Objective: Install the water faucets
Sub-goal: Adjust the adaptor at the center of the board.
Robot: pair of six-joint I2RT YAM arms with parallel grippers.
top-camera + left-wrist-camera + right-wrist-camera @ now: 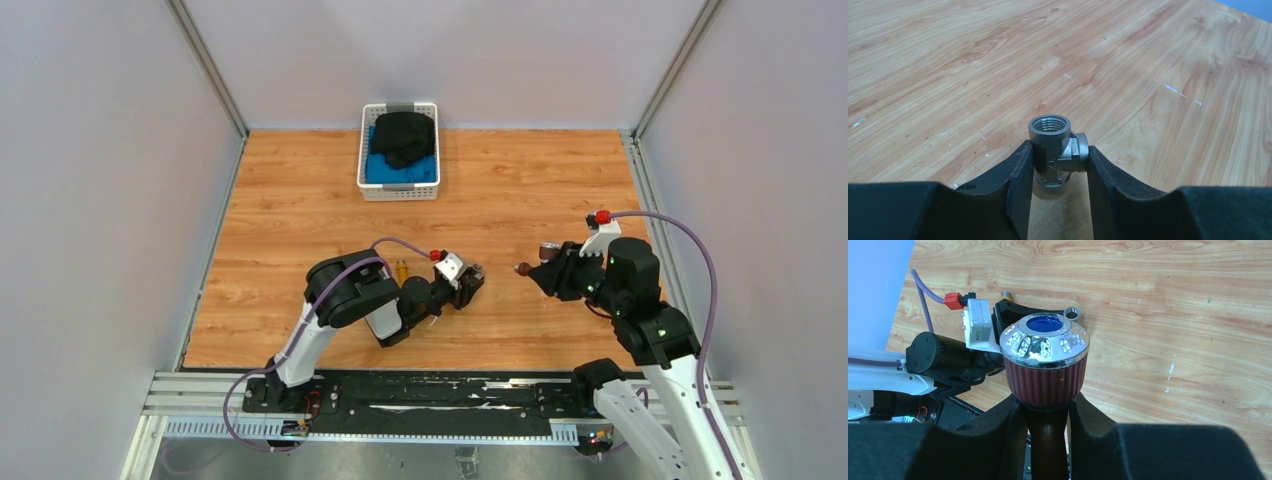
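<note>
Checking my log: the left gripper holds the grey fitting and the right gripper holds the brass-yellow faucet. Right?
No: the right gripper holds the reddish-brown faucet with the blue-marked knob, as the right wrist view shows. The left gripper does hold the grey fitting.

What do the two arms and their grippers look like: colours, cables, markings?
The left arm and right arm have white links and black rounded joints. Each carries a thin purple cable with a red plug to a white wrist block. The fingers are black and wedge-shaped. Small green lights glow on the right arm.
</note>
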